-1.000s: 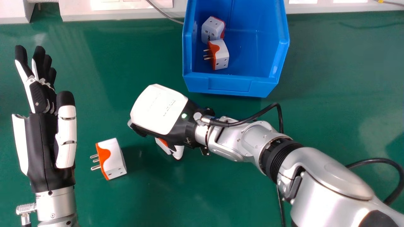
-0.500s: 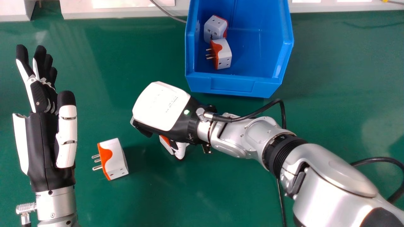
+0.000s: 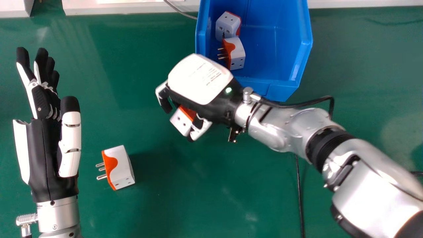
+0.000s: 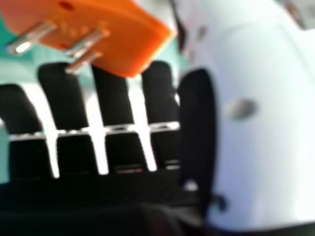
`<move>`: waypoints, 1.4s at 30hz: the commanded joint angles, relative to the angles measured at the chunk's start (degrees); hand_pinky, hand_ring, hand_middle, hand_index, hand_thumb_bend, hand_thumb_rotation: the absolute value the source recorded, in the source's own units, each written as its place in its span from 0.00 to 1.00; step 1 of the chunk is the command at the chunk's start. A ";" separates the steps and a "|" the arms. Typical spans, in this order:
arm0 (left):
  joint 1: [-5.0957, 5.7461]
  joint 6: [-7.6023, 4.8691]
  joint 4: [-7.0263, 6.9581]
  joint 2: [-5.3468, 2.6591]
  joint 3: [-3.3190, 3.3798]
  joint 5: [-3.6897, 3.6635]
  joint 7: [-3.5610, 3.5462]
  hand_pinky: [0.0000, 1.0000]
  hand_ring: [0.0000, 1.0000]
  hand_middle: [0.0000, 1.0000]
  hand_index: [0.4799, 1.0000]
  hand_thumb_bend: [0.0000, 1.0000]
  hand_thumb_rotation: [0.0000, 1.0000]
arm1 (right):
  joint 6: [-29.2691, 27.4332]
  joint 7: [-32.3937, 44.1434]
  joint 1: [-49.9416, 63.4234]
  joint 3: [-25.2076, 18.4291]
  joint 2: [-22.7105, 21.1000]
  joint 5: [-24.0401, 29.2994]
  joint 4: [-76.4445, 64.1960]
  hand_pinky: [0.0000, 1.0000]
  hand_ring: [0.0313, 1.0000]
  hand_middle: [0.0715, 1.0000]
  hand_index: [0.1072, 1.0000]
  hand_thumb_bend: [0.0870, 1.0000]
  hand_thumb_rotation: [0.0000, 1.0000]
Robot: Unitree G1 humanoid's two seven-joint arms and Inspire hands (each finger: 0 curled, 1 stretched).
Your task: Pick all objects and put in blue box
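Plug (image 3: 181, 121) now clamped by the right hand (image 3: 200, 79), fingers curled!
Likely light, stiff; best gripped by the sides, pins (image 4: 84, 44) clear.

A glossy green tabletop (image 3: 185, 205) bears a white-and-orange plug adapter (image 3: 123, 168) on its near left, metal prongs pointing left and a dark shadow falling to the right. A blue box (image 3: 283, 91) sits at the far side, right of centre, its low front facing near.
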 commanded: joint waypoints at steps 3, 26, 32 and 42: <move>0.92 -1.20 -1.23 0.64 0.62 1.08 0.90 1.00 1.00 1.00 0.94 0.41 0.85 | -6.03 -3.19 -0.34 -3.79 -3.77 3.32 -4.90 0.30 0.33 0.43 0.47 0.47 0.01; 1.01 -0.17 -1.32 0.82 -0.50 -0.10 0.70 1.00 1.00 1.00 0.94 0.51 0.87 | -14.87 9.11 6.56 -26.51 -12.98 22.94 -26.37 0.07 0.10 0.26 0.44 0.48 0.06; 0.55 -0.23 -1.21 0.69 -0.47 0.06 0.76 1.00 1.00 1.00 0.94 0.51 0.88 | -14.40 15.75 3.34 -31.39 -12.87 29.27 -21.09 0.16 0.19 0.34 0.46 0.47 0.03; -0.36 -0.49 -0.31 0.72 -0.35 0.37 0.99 1.00 1.00 1.00 0.94 0.51 0.88 | -10.31 14.41 -3.69 -33.96 -13.25 27.95 -11.18 0.29 0.30 0.42 0.48 0.47 0.01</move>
